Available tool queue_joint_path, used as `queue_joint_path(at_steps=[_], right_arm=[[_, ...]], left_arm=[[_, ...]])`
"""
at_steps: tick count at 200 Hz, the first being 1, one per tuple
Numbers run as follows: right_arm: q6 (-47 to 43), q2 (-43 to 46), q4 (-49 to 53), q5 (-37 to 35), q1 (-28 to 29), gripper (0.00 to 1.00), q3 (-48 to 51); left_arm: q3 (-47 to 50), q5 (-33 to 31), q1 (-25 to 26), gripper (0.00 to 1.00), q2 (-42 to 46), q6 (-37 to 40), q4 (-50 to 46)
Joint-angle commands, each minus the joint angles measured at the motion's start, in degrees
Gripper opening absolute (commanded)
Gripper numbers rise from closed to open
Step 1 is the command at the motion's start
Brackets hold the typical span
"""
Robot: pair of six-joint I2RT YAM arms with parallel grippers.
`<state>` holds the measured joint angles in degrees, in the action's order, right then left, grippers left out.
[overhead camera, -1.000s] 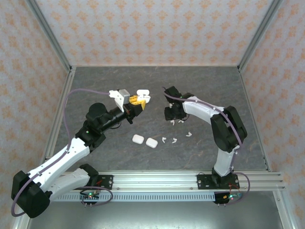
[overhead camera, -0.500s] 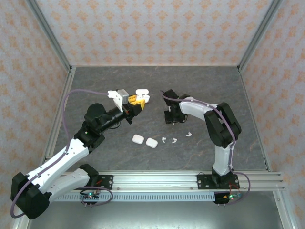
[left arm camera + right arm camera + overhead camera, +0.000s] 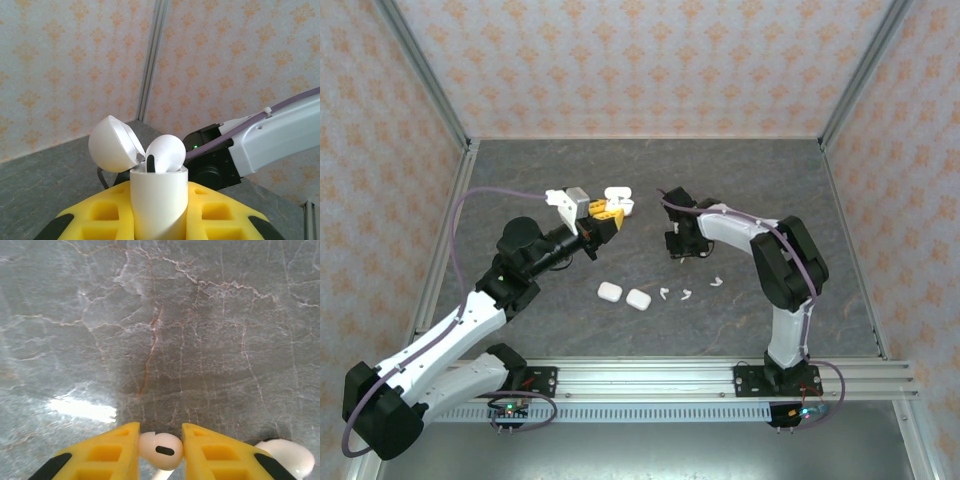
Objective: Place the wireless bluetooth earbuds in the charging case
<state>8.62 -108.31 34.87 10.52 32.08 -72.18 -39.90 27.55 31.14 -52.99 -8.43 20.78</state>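
Note:
My left gripper [image 3: 611, 213] hovers above the table's middle, shut on a white charging case [image 3: 159, 200] held upright. The case's lid [image 3: 112, 145] is flipped open, and one white earbud [image 3: 167, 152] sits in a slot. My right gripper [image 3: 682, 249] is down at the table surface just right of the case. Its yellow fingers [image 3: 107, 455] pinch a white earbud [image 3: 161, 450] from both sides, with the head facing the camera. Another white earbud [image 3: 287, 457] lies right beside it on the stone.
Two closed white cases [image 3: 610, 291] [image 3: 638, 299] lie side by side at front centre. Three loose white earbuds [image 3: 663, 293] [image 3: 686, 294] [image 3: 717, 281] lie to their right. Metal frame posts and patterned walls enclose the grey stone table [image 3: 770, 180].
My right gripper's jaws have closed onto the white earbud on the table, after the arm drew in slightly to the left. The left arm with the case has barely shifted.

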Motion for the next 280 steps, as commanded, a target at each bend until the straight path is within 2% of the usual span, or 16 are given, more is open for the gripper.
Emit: queue_joint_path(at_steps=[1,49,84,129,167,196,280], right_arm=[[-1.67,8.14,-3.02,-1.02,0.01,0.24,1.52],[-2.91,24.02,-10.02,-1.25,0.12,0.24,5.17],[-2.15,35.85,-19.97,0.88,0.52,0.24,8.51],[-1.67,44.39,-29.91,4.11,4.15,0.24,8.98],[-2.47,46.35,-35.87,3.0,8.45,0.24,9.12],[-3.82,44.59,-36.19,1.97,10.3,0.24,7.62],[-4.18,39.35,-35.85,2.76,11.6,0.24,5.32]], left_arm=[[0.85,-0.88,0.18,0.0,0.85,0.23,2.43],[0.97,0.36,0.24,0.0,-2.05,-2.59,6.83],[0.96,0.49,0.25,0.0,-4.4,-4.39,9.77],[0.62,2.03,0.64,0.0,-7.07,-6.59,13.35],[0.16,1.98,1.26,0.0,-7.89,-6.55,13.46],[-0.6,2.29,1.45,0.0,-8.33,-6.38,13.25],[-1.78,2.47,2.0,0.0,-9.06,-5.55,12.28]])
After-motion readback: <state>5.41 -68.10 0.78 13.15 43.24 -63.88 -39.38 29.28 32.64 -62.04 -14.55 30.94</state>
